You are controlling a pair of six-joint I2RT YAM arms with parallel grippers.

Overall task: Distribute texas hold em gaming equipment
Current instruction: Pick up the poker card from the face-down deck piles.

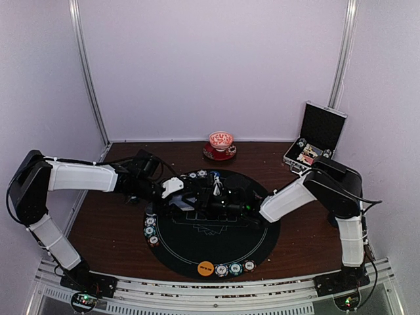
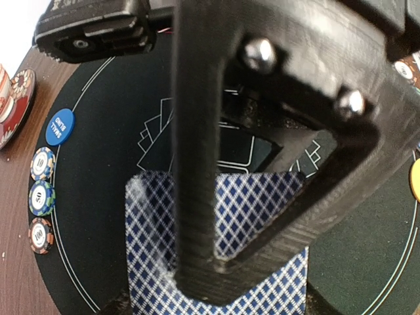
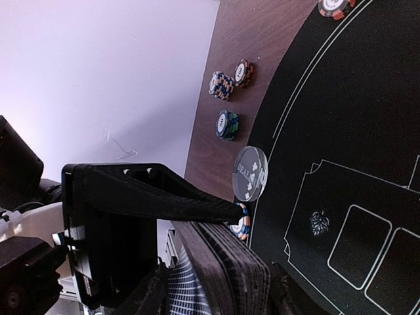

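Note:
Both grippers meet over the back left part of the round black mat [image 1: 262, 244]. A deck of blue-diamond-backed playing cards [image 2: 151, 249] spans the gap between the jaws of my left gripper [image 2: 216, 306] [image 1: 194, 197], edge to edge. My right gripper [image 3: 260, 249] [image 1: 230, 200] straddles the same deck [image 3: 230, 262] across its thickness, still part open, one finger [image 2: 197, 164] lying across the top card. Striped chips sit on the mat's left rim [image 1: 151, 227], front rim [image 1: 230, 269] and far rim [image 1: 194, 174]. An orange disc [image 1: 205, 268], a blue disc [image 2: 60, 126] and a clear disc [image 3: 251, 172] lie on the rim.
An open black case [image 1: 316, 134] with silver edges stands at the back right. A red patterned cup on a saucer [image 1: 221, 146] sits at the back centre, just beyond the mat. White walls close in the brown table on three sides.

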